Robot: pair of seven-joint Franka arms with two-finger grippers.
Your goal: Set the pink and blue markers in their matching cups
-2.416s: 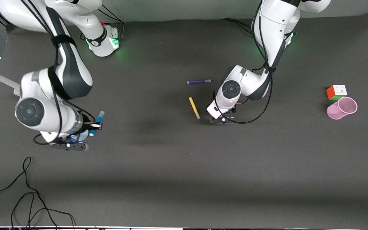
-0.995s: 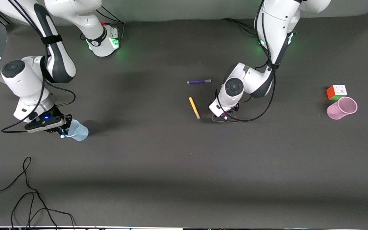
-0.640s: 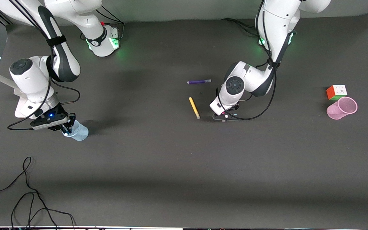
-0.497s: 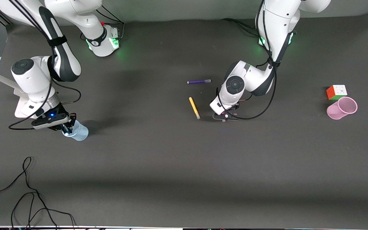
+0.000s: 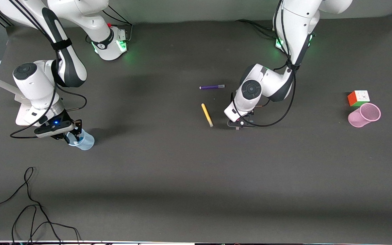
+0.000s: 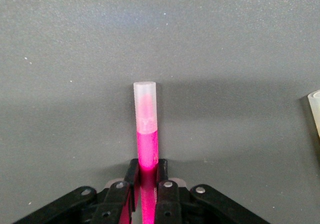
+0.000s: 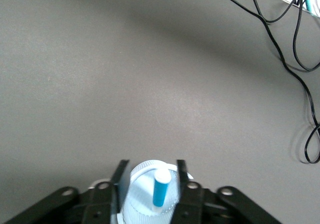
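Left claw (image 6: 148, 181) clamps pink marker (image 6: 146, 134) between its fingers.

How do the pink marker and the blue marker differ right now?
The pink marker is magenta; the blue marker is bright blue. The pink one lies on the table, clamped by the shut left gripper; the blue one stands in the blue cup, between the right gripper's parted fingers, which do not touch it. The pink one's pink cup has no marker in it. Both are slim pens.
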